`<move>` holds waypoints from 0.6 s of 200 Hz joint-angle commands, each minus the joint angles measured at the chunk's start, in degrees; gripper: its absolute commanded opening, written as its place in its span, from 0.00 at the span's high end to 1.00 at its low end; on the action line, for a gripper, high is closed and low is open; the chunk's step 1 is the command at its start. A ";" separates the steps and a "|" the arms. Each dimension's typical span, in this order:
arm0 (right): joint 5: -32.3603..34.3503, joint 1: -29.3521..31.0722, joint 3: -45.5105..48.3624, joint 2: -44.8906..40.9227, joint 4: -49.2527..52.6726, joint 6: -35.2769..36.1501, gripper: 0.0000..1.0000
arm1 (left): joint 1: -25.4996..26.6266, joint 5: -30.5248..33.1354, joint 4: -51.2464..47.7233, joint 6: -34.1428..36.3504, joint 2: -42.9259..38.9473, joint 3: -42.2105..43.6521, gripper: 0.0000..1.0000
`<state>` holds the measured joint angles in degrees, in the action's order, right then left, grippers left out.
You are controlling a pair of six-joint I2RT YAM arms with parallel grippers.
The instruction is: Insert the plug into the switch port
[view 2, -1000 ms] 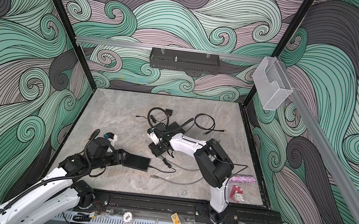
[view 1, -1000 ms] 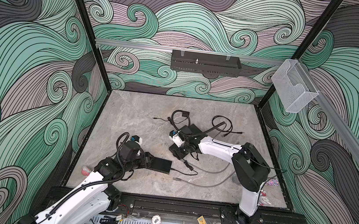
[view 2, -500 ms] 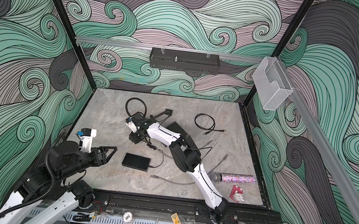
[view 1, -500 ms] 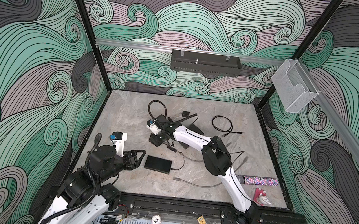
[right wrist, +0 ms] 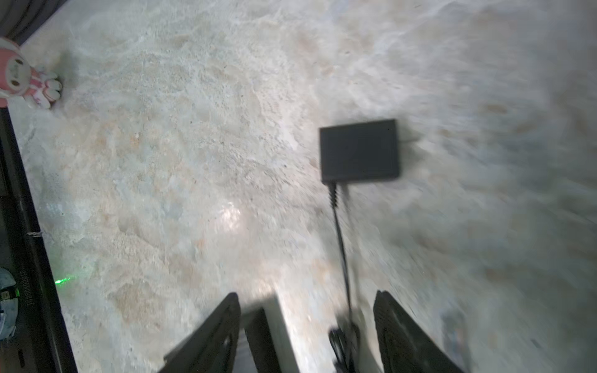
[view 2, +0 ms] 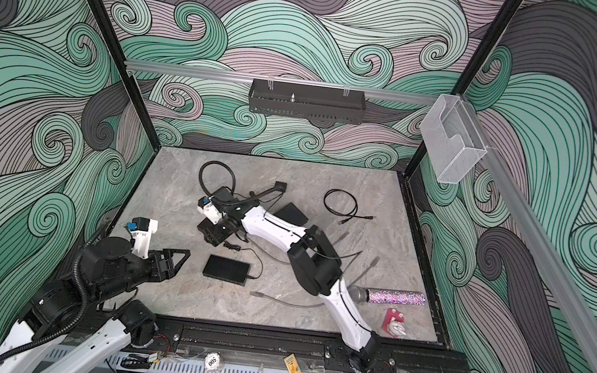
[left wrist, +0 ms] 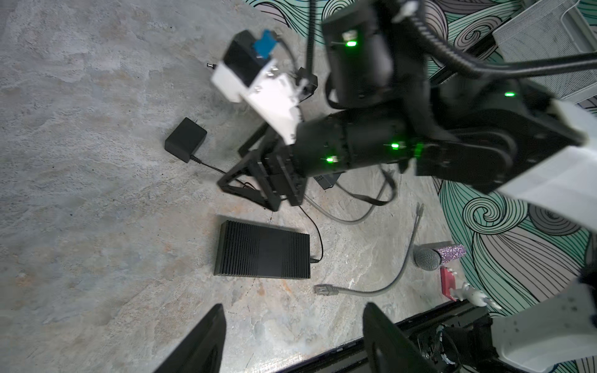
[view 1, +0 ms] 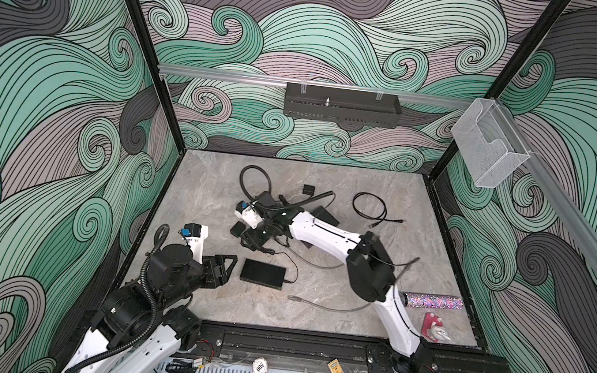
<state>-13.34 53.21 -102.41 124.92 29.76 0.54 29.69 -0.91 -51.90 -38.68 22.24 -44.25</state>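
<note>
Two hands, jaws apart: left hand point(left wrist: 292, 306) near switch point(left wrist: 262, 250), right hand point(right wrist: 307, 294) astride thin cable point(right wrist: 339, 232); plug point(left wrist: 326, 290) loose on tabletop point(view 1: 212, 193).

Left arm folded low at the near left corner, left gripper point(view 1: 228, 268) held level, jaws standing apart. Right arm reaches across the middle with elbow raised. Right gripper point(view 1: 254, 241) points down, jaws parted.

one ribbed switch point(view 1: 263, 273), one microphone point(view 1: 433, 301), two figurines point(view 1: 434, 326)
</note>
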 commanded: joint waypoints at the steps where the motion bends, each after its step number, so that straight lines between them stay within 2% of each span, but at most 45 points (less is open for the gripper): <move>1: 4.04 -3.64 14.01 -13.65 -3.83 -1.85 0.33 | 0.14 -1.09 1.62 -1.55 2.87 2.37 0.29; 20: 7.65 -4.44 32.81 -26.37 -9.80 -10.64 0.32 | 0.13 -2.86 8.26 -4.39 4.98 8.28 0.29; 32: 8.50 -4.10 42.89 -33.07 -15.70 -19.62 0.24 | 0.08 -2.94 13.25 -6.03 6.37 12.27 0.29; 46: 5.24 -4.00 49.87 -37.36 -18.50 -28.66 0.24 | 0.10 -2.07 19.02 -7.28 8.78 16.45 0.31; 75: -1.20 -2.68 58.15 -41.48 -29.17 -38.71 0.24 | 0.19 -2.66 30.84 -7.40 16.99 22.23 0.31; 120: -8.90 -2.74 57.69 -36.01 -38.29 -43.98 0.30 | 0.15 -1.01 35.75 -5.46 29.91 21.56 0.31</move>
<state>-16.64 50.54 -43.29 86.06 1.83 -36.67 29.69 -2.90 -23.35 -44.77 47.53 -21.30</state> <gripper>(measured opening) 0.716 0.687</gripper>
